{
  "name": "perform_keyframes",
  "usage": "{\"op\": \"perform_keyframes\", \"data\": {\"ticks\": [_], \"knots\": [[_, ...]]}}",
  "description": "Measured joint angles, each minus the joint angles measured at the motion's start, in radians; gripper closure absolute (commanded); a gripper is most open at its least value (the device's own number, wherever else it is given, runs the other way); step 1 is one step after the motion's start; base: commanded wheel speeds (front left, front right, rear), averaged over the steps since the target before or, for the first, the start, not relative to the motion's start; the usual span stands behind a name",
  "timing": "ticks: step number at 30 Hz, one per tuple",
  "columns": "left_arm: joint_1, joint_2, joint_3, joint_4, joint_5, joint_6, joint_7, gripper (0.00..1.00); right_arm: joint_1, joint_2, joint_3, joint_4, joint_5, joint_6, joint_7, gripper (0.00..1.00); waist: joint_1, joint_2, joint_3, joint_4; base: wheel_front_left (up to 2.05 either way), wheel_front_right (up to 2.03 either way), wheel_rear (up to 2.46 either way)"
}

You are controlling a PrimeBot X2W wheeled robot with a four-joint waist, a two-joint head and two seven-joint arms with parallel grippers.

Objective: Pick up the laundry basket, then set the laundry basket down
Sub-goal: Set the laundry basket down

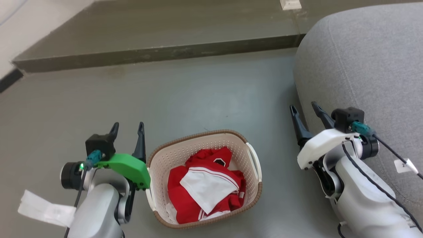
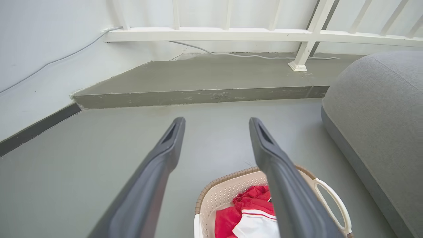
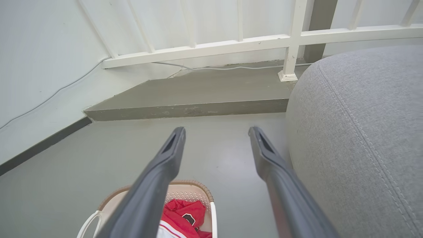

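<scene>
The laundry basket [image 1: 198, 145] stands on the grey floor between my two arms, cream and perforated with a brown rim, holding red and white clothes [image 1: 205, 185]. A white handle [image 1: 254, 158] shows on its right side. My left gripper [image 1: 128, 127] hangs open just left of the basket, nothing between its fingers. My right gripper [image 1: 304, 109] is open too, well to the basket's right, beside the grey cushion. In the left wrist view the basket [image 2: 228, 195] sits low behind the right finger of my gripper [image 2: 216, 124]. The right wrist view has the basket [image 3: 188, 191] at the lower left, behind the left finger.
A large grey cushion [image 1: 363, 66] fills the right side, close to my right arm. A raised concrete step [image 1: 158, 49] runs across the back, with a white railing [image 2: 231, 33] and a cable above it. A white wall [image 2: 39, 66] stands at the left.
</scene>
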Motion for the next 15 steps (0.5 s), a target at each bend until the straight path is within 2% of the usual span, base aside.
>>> {"op": "perform_keyframes", "data": {"ticks": [15], "knots": [[0.218, 0.022, 0.066, -0.227, 0.101, 0.010, 0.000, 0.00, 0.139, -0.020, -0.056, -0.167, -0.071, -0.029, 0.000, 0.00, 0.0000, 0.0000, -0.088, 0.007, 0.00, 0.00, 0.00]]}}
